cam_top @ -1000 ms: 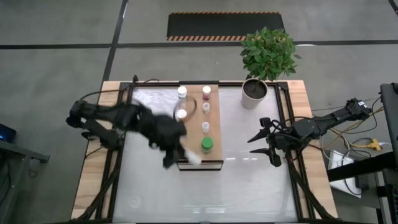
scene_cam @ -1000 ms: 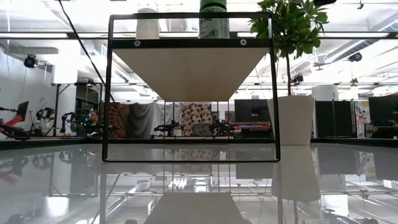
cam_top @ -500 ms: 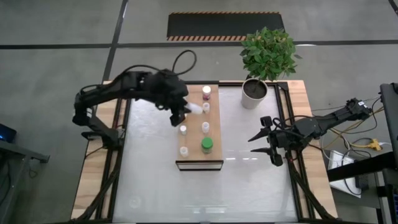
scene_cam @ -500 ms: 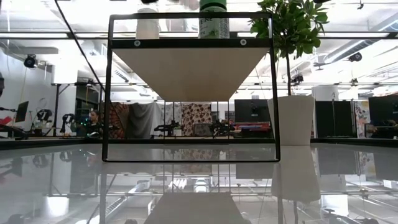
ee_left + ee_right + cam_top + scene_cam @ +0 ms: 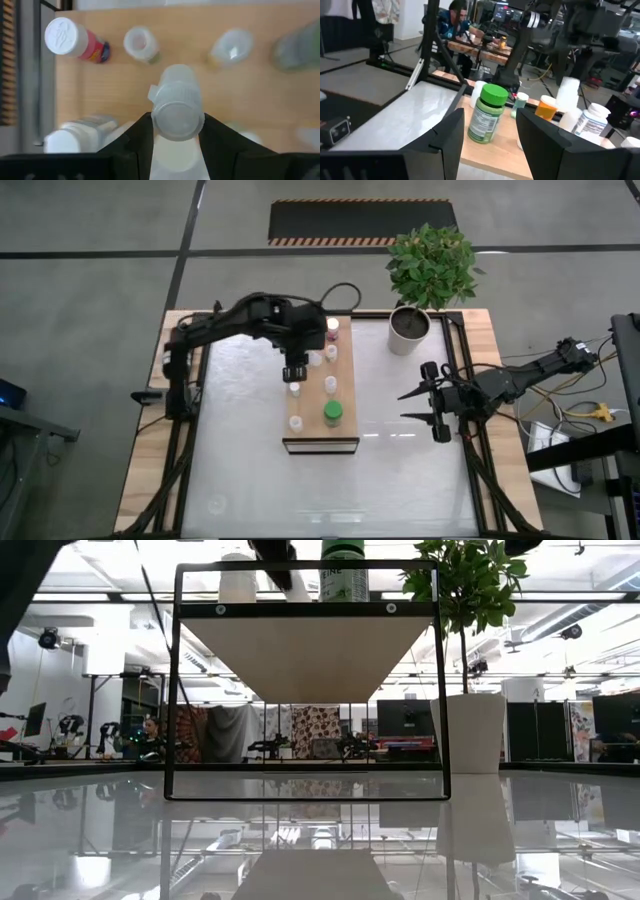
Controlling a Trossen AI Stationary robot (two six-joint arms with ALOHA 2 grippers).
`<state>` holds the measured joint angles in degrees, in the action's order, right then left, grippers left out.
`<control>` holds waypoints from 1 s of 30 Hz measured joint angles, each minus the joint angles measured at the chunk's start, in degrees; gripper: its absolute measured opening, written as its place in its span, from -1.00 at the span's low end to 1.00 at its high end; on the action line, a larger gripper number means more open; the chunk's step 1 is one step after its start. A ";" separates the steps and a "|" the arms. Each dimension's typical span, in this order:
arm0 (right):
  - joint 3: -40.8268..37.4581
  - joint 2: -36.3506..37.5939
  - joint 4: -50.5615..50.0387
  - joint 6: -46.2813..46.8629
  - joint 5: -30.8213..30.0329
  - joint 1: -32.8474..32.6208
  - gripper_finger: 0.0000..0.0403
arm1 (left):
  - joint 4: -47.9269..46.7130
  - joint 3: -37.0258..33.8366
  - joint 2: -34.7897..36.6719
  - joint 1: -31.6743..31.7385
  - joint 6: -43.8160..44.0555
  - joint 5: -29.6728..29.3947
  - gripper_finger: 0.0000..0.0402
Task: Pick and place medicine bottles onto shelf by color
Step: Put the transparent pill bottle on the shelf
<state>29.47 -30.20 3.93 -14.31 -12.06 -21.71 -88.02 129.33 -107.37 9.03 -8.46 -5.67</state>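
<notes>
The shelf [image 5: 312, 436] is a light-wood plank raised on a black frame [image 5: 175, 690] in the middle of the table. On it stand several medicine bottles: a green-capped one [image 5: 332, 413], white-capped ones [image 5: 330, 383] [image 5: 295, 388], and a maroon one [image 5: 332, 326] at the far end. My left gripper [image 5: 297, 368] hangs over the shelf's far-left part, shut on a translucent white bottle [image 5: 176, 87]. My right gripper [image 5: 424, 406] waits open at the table's right edge, level, with the green bottle [image 5: 487, 120] far ahead of it. My left gripper pinches the white bottle between its two fingers [image 5: 139, 134], which flank its ribbed cap [image 5: 177, 114]. The fingers come steeply from above. The bottle sticks out past the fingertips over the wood. Whether it touches the shelf I cannot tell.
A white plant pot [image 5: 407, 332] with a leafy plant stands at the table's far right corner. The shelf's black frame [image 5: 440, 690] stands up from the glossy white table top [image 5: 240, 470]. Cables trail behind both arms.
My left arm has swung with the white bottle from the shelf's near-left corner toward the table's far edge. It now hangs over the shelf's far-left part. The wrist has rolled and tipped steeply downward. My right gripper has rolled slightly in place.
</notes>
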 joint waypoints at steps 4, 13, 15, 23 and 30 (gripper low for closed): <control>0.00 0.00 1.17 0.95 -0.09 0.00 -0.15 | -1.79 1.21 -2.81 -0.04 -5.35 -3.07 -0.43; 0.02 -0.02 1.09 1.33 -0.15 0.00 -0.15 | -1.98 1.19 -6.28 -0.76 -9.04 -3.23 -0.43; 0.02 -0.02 1.07 1.32 -0.15 0.00 -0.15 | -2.00 1.19 -6.44 -0.82 -8.93 -3.23 -0.43; 0.02 -0.02 0.42 0.90 -0.15 0.00 -0.15 | -2.01 -2.09 -6.62 -1.40 -7.03 -2.83 -0.43; 0.02 0.00 -0.63 -0.24 -0.58 0.00 -0.15 | -1.36 -3.25 -6.65 -1.94 -5.64 0.26 -0.43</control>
<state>29.50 -30.20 3.30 -14.55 -12.63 -21.71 -89.38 126.08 -114.02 7.09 -14.09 -5.42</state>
